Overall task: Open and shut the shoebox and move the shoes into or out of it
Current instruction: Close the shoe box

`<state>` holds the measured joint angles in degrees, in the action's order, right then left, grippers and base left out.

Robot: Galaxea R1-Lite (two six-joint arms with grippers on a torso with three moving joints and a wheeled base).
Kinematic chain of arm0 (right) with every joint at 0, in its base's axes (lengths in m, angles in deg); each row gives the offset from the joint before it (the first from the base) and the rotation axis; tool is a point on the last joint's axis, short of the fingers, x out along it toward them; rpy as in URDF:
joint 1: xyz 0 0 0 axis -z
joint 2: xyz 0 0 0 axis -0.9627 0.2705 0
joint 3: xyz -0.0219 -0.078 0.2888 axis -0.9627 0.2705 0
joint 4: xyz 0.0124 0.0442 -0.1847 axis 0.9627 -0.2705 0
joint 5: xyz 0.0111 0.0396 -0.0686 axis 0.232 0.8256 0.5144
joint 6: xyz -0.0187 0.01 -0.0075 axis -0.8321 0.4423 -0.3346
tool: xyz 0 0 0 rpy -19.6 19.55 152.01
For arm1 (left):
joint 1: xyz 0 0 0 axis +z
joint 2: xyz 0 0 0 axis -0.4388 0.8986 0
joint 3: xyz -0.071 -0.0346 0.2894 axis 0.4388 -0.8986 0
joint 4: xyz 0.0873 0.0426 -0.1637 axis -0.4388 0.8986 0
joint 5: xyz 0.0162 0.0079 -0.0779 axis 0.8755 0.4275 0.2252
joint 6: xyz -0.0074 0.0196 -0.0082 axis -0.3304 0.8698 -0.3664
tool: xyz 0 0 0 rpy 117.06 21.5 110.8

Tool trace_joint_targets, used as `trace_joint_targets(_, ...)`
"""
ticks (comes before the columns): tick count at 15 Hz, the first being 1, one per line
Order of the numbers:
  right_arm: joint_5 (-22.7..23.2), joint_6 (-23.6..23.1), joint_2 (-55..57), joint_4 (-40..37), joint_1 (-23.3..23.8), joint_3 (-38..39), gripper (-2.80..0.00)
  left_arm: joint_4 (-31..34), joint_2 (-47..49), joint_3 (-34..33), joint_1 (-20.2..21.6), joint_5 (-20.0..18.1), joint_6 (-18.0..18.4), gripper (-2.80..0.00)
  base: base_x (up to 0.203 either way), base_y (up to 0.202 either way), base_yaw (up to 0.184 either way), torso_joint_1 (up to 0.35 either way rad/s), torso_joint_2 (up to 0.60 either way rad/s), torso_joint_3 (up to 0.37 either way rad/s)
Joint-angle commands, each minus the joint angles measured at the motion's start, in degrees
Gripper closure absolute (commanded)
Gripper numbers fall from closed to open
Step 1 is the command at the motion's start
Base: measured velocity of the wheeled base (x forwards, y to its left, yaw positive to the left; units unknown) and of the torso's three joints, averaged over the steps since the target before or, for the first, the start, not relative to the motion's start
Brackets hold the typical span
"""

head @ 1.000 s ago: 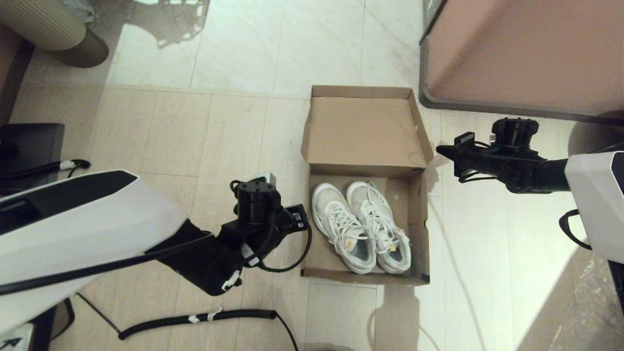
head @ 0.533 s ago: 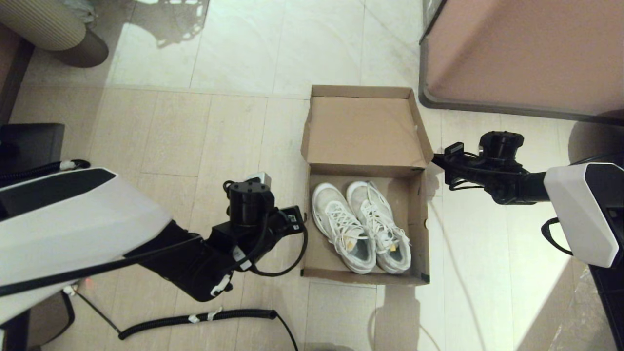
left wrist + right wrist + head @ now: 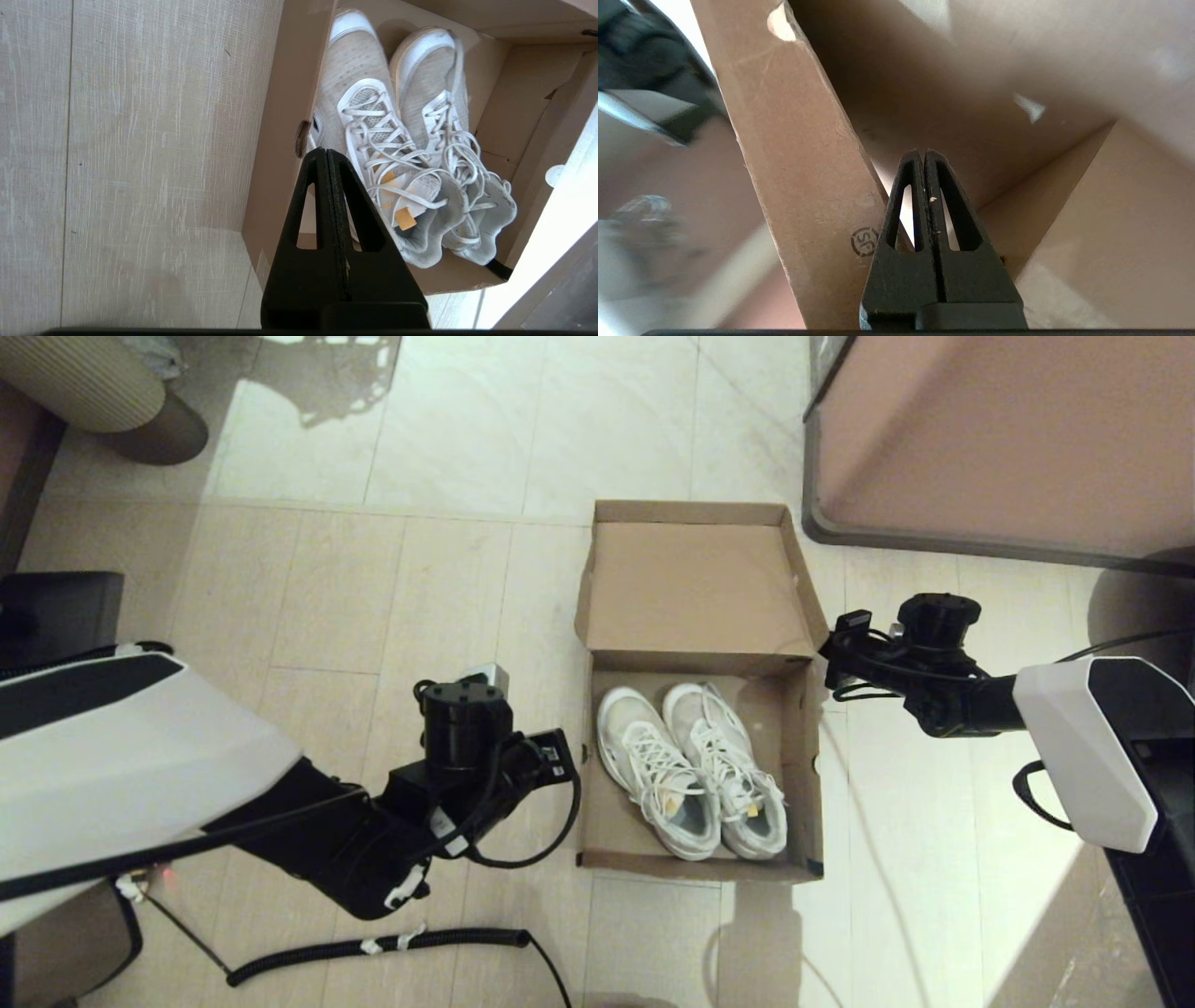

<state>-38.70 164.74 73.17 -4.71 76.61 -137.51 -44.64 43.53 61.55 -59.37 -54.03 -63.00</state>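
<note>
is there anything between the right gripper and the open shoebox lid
Nothing visible. The right gripper, shut, sits at the right edge of the raised shoebox lid, with only open air between them. The sneakers lie inside the shoebox, below the lid.

Shoebox (image 3: 700, 583) open – white shoes (image 3: 691, 770) inside, side-by-side.

The floor (image 3: 448, 569) is laid with pale beige tiles, glossier and brighter toward the far side. A large pinkish-brown cabinet (image 3: 1008, 439) with a dark base edge stands at the far right. At the far left sits a ribbed beige round object (image 3: 84, 383). A black coiled cable (image 3: 373, 947) lies on the near floor. A dark box-like thing (image 3: 56, 607) sits at the left edge.
</note>
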Motion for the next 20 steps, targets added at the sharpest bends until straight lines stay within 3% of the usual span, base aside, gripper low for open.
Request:
trace_joint_targets(1, 2.5, 8.5, 0.7, 3.7, 0.4, 0.1, 0.00, -0.3, -0.4, -0.1, 0.0, 0.1, -0.1, 0.00, 0.000, 0.000, 0.000, 0.000, 0.00, 0.000)
trace_joint_targets(4, 11.4, 16.7, 2.9, 13.3, 1.3, -0.1, 0.00, -0.3, -0.7, -0.2, 0.1, 0.1, -0.1, 0.00, 0.000, 0.000, 0.000, 0.000, 0.00, 0.000)
trace_joint_targets(5, 12.1, 17.9, 3.2, 14.1, 1.4, -0.1, 0.00, -0.3, -0.8, -0.6, 0.1, 0.1, -0.1, 0.00, 0.000, 0.000, 0.000, 0.000, 0.00, 0.000)
trace_joint_targets(8, 16.1, 18.5, 4.1, 15.4, 1.4, -0.1, 0.00, -0.3, -0.9, -0.8, 0.1, 0.1, -0.1, 0.00, 0.000, 0.000, 0.000, 0.000, 0.00, 0.000)
trace_joint_targets(12, 16.0, 17.9, 5.0, 15.7, 1.2, -0.6, 0.00, -0.3, -1.0, -1.3, 0.0, 0.1, -0.1, 0.00, 0.000, 0.000, 0.000, 0.000, 0.00, 0.000)
trace_joint_targets(15, 16.8, 14.2, 5.0, 13.7, 0.9, -0.6, 0.00, -0.3, -1.2, -1.3, 0.0, 0.1, -0.1, 0.00, 0.000, 0.000, 0.000, 0.000, 0.00, 0.000)
trace_joint_targets(20, 20.0, 1.9, 3.5, 4.6, -0.1, 0.2, 0.00, -0.3, -1.8, -2.1, 0.1, 0.0, 0.0, 0.00, 0.000, 0.000, 0.000, 0.000, 0.00, 0.000)
